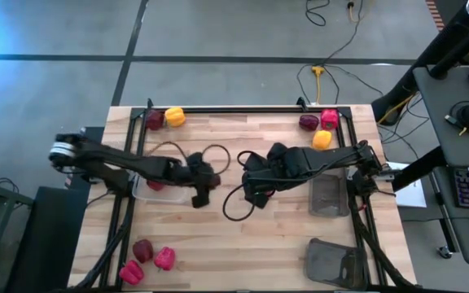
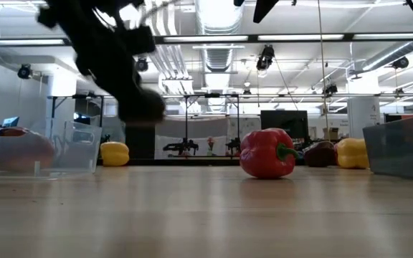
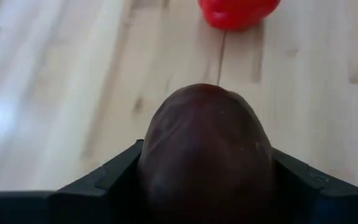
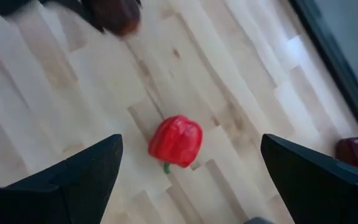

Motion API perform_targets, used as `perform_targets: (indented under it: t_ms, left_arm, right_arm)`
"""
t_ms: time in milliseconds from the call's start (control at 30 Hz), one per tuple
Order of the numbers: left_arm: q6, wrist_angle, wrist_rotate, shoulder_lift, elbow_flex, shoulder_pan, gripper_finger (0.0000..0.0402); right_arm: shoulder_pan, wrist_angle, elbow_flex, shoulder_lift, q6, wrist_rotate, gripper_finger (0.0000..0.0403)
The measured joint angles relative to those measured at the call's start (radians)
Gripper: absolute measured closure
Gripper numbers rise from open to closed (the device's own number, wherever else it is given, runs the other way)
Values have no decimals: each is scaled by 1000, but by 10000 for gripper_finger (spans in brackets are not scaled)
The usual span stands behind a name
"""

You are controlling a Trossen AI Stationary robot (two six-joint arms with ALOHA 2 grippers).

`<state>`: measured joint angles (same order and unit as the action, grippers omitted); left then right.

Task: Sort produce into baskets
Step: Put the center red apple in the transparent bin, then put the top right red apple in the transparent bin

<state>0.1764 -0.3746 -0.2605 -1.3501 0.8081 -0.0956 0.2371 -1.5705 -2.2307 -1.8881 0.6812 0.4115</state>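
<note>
Maroon pepper (image 3: 207, 149) sits clamped in left gripper (image 1: 199, 194) just right of clear basket (image 1: 141, 189). Right gripper (image 4: 188, 180) spread wide above red pepper (image 4: 175, 141). Risk: arms are close mid-table and could clash.

There are eleven peppers on the table (image 1: 283, 236), in three colours.

- **Yellow peppers:** two, a yellow pepper (image 1: 174, 116) at 11 o'clock and another yellow pepper (image 1: 322, 139) at 1 o'clock.
- **Maroon peppers:** four.
  - One maroon pepper (image 1: 154, 120) is at 11 o'clock.
  - One maroon pepper (image 1: 309, 122) is at 1 o'clock.
  - One maroon pepper (image 1: 142, 250) is at 7 o'clock.
  - The fourth maroon pepper (image 3: 204, 149) is inside the left gripper (image 3: 204, 186).
- **Red peppers:** five.
  - One red pepper (image 1: 329, 119) is at 1 o'clock.
  - Two red peppers (image 1: 164, 258) are at 7 o'clock.
  - One red pepper (image 1: 156, 185) is in the clear basket (image 1: 139, 189).
  - One red pepper (image 4: 176, 141) is at the centre.

There are three baskets. Two grey baskets (image 1: 329, 196) are at 4 o'clock.
</note>
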Motion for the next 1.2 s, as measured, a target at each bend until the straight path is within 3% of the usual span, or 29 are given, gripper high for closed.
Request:
perform_targets:
  t_ms: [200, 400, 567, 800, 1000, 1200]
  left_arm:
    - [191, -397, -30, 205, 49, 0, 156]
    - [500, -633, -29, 298, 1, -8, 154]
    - [671, -656, -35, 319, -40, -8, 155]
    - [879, -590, -45, 239, -103, -8, 147]
    - [931, -572, -71, 178, -95, -7, 109]
    - [933, -585, -83, 196, -85, -10, 61]
  right_arm:
    - [0, 13, 0, 0, -22, 62, 28]
    - [0, 67, 25, 1, -71, 62, 28]
    - [-15, 118, 47, 1, -154, 61, 28]
    - [-42, 196, 80, 1, -265, 62, 28]
    - [-80, 187, 66, 1, -279, 56, 28]
    - [-118, 171, 34, 3, -276, 52, 28]
